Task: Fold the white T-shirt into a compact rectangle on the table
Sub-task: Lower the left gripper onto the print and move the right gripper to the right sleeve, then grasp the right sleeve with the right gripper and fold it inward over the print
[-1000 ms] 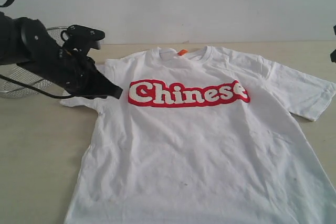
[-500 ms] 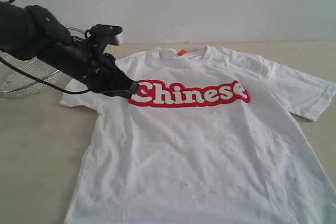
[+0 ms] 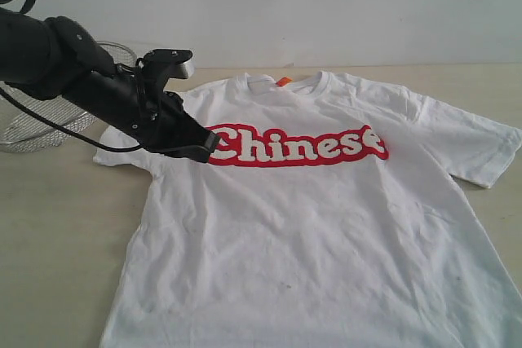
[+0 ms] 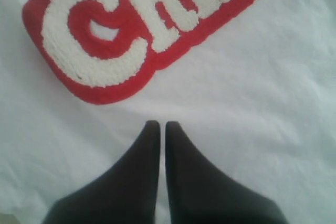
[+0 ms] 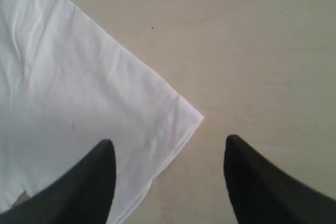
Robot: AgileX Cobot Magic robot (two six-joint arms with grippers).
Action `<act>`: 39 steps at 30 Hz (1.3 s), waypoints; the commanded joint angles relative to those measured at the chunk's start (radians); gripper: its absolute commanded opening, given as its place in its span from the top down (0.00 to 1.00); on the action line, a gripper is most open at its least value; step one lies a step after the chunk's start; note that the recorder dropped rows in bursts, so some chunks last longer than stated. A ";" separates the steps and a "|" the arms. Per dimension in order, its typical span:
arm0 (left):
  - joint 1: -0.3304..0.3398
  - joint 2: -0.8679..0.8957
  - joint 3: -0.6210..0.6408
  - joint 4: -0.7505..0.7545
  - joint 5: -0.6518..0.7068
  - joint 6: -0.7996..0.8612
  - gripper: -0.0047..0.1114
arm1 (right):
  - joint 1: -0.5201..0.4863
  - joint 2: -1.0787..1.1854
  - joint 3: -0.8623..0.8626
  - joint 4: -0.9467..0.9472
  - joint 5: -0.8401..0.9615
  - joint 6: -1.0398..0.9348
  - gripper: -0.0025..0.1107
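T-shirt (image 3: 326,234) lay flat and front up on the table (image 3: 57,234), collar at the far side, hem running off the near edge of the exterior view. Both sleeves were spread out, nothing folded. A red band (image 3: 294,146) with white lettering ran across the chest, and a small orange tag (image 3: 283,81) sat inside the collar.

Your left gripper (image 3: 208,148) reached in from the far left over the left sleeve, tips at the left end of the red band. Its wrist view showed the jaws together with only a thin slit between them and nothing pinched, tips aimed at plain white cloth just beside the letter C (image 4: 100,35). You couldn't tell whether the tips touched the cloth.

Your right gripper (image 5: 169,141) showed only in its own wrist view: jaws wide apart, holding nothing. One finger (image 5: 89,187) was over a corner of the T-shirt, the other over bare table, with the corner's point between them.

A wire mesh basket (image 3: 33,120) sat at the far left of the table, behind the left arm, near the left sleeve.
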 commanded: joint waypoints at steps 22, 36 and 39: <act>0.001 0.001 -0.006 -0.018 -0.013 0.008 0.92 | 0.211 0.066 -0.004 -0.138 -0.092 0.086 0.50; 0.001 0.001 -0.006 -0.018 0.000 0.011 0.92 | 0.268 0.027 -0.004 -0.099 -0.015 0.065 0.98; 0.001 0.001 -0.006 -0.018 0.000 0.011 0.92 | 0.290 -0.019 -0.004 -0.094 -0.044 0.062 0.98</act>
